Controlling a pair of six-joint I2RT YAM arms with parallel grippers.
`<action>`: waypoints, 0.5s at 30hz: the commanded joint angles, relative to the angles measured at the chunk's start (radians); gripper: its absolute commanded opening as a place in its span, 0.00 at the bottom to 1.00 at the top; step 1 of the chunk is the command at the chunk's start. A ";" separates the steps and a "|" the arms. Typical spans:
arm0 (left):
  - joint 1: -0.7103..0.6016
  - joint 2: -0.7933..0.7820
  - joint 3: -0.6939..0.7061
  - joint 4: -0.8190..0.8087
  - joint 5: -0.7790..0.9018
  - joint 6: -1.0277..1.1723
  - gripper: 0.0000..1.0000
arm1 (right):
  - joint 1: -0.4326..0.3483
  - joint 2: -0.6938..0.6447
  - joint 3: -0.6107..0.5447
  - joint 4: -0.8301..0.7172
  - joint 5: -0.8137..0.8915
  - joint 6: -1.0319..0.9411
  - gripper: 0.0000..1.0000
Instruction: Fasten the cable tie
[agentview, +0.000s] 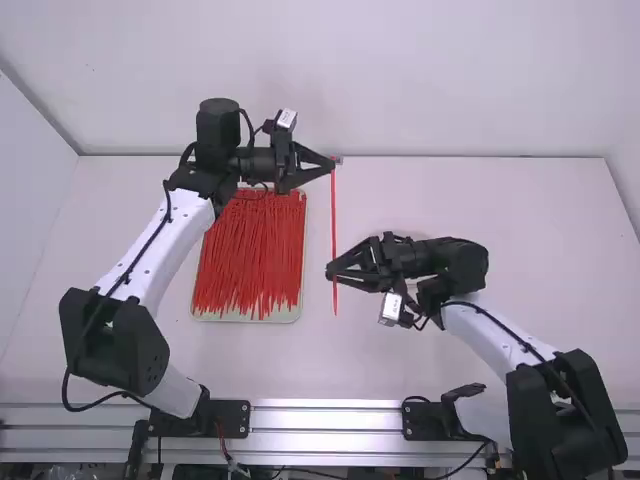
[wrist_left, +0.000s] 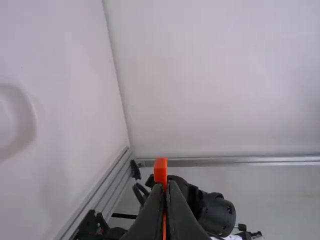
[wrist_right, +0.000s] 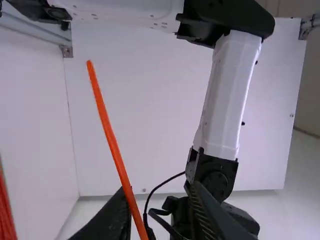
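Note:
A single red cable tie (agentview: 333, 230) is held roughly level above the table, running back to front, just to the right of the tray. My left gripper (agentview: 331, 160) is shut on its head end at the back; in the left wrist view the fingertips (wrist_left: 159, 196) pinch the strap just below the square head (wrist_left: 160, 171). My right gripper (agentview: 332, 273) stands open around the front part of the tie. In the right wrist view the strap (wrist_right: 113, 145) runs between the two spread fingers (wrist_right: 208, 214), close to one of them, and the tie's tail extends past them.
A flat tray (agentview: 297, 318) piled with dozens of loose red cable ties (agentview: 252, 255) lies left of the held tie, under the left arm (agentview: 165, 235). Bare white table spreads to the right and front. White walls close the back and left.

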 joint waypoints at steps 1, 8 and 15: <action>0.011 -0.004 0.017 0.011 0.000 0.014 0.02 | -0.002 -0.007 -0.006 0.003 0.001 0.025 0.30; 0.019 -0.004 0.017 0.018 0.000 0.016 0.02 | -0.002 -0.007 -0.006 0.003 -0.003 0.025 0.29; 0.024 -0.004 0.017 0.018 0.007 0.018 0.02 | -0.002 -0.007 -0.006 0.008 -0.002 0.052 0.20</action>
